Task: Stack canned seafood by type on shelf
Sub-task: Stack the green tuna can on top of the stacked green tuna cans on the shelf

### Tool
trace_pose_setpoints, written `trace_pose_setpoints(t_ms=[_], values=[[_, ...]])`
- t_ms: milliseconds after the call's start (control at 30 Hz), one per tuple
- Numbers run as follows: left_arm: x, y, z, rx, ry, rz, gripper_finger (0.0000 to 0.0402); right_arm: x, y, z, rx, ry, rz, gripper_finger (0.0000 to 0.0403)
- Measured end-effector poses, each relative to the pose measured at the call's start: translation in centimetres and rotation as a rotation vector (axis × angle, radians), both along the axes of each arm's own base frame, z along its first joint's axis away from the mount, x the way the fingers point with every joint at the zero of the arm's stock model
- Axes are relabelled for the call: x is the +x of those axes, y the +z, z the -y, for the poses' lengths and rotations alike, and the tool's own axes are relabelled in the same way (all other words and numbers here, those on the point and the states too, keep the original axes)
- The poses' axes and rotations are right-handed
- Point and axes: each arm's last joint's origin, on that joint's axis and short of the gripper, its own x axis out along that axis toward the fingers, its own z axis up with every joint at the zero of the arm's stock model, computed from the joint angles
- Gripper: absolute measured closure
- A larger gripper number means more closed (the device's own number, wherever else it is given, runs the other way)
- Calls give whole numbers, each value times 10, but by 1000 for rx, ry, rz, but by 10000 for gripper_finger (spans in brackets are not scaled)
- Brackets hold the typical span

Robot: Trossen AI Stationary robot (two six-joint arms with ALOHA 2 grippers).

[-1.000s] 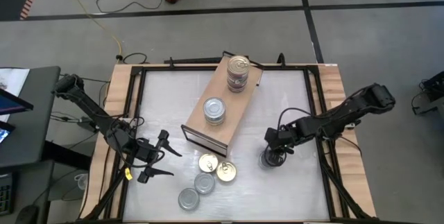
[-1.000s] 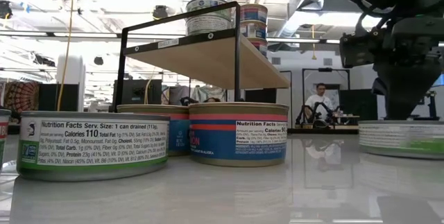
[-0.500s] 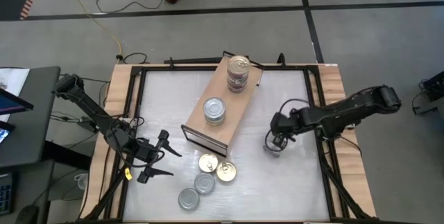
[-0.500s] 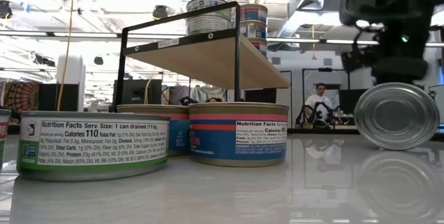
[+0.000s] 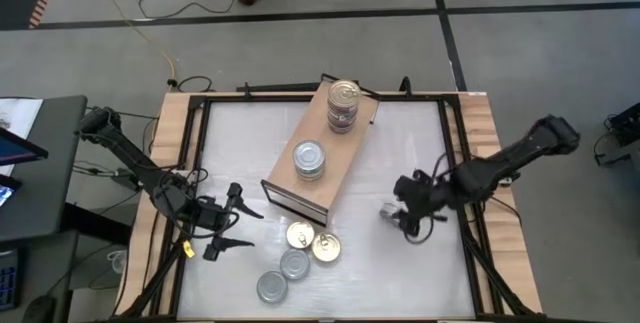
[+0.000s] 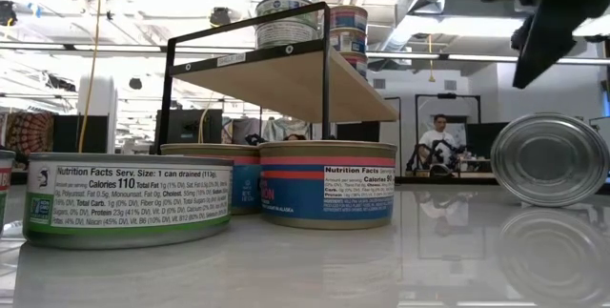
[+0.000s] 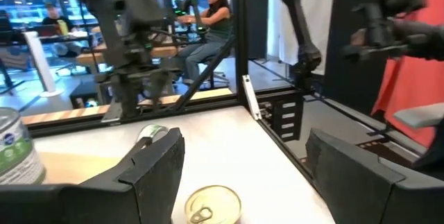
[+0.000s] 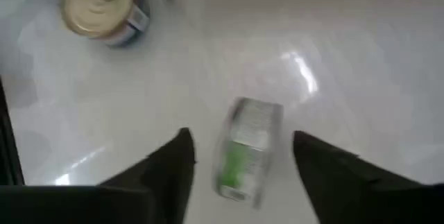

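Observation:
The shelf [image 5: 322, 158] bears a stack of silver-lidded tins [image 5: 309, 158] and a stack of gold-lidded tins [image 5: 343, 103]. In front of its near end, two gold-lidded tins [image 5: 313, 241] and two silver ones [image 5: 283, 274] rest flat on the table. One more tin [image 6: 553, 158] stands on its rim on the table, right of the shelf, green label upward [image 8: 246, 148]. My right gripper [image 5: 412, 218] hangs open above this tin, a finger on either side, clear of it [image 8: 241, 139]. My left gripper [image 5: 235, 228] waits open at the near left, pointing level.
A black frame [image 5: 455, 153] and wooden boards [image 5: 480, 123] border the white table top. Open table lies between the shelf and the right border. The low view shows a green-labelled tin [image 6: 129, 198] and a blue-and-red one [image 6: 329, 184] close to the camera.
My right gripper was shut on a tin lying flat on the table. It tipped the tin up onto its rim, then opened, let go and rose. The tin now stands on edge by itself.

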Motion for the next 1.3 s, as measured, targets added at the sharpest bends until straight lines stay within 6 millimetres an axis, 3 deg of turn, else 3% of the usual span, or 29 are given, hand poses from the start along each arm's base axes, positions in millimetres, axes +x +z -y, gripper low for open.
trace_pose_setpoints(t_ms=[100,200,600,800,1033,1300], values=[[0,0,0,0,9,-1,114,5,-6,-20,-69,-2,-31,98],[0,0,0,-4,9,1,114,9,-15,-35,-123,-11,-99,89],[0,0,0,-20,9,-3,114,14,-52,-58,-280,-60,-219,92],[0,0,0,-24,9,-4,114,18,-74,-64,-365,-48,-289,140],[0,0,0,-29,9,-3,114,19,-80,-69,-372,-32,-291,242],[0,1,0,-31,9,-1,114,10,-73,-74,-400,7,-270,243]])
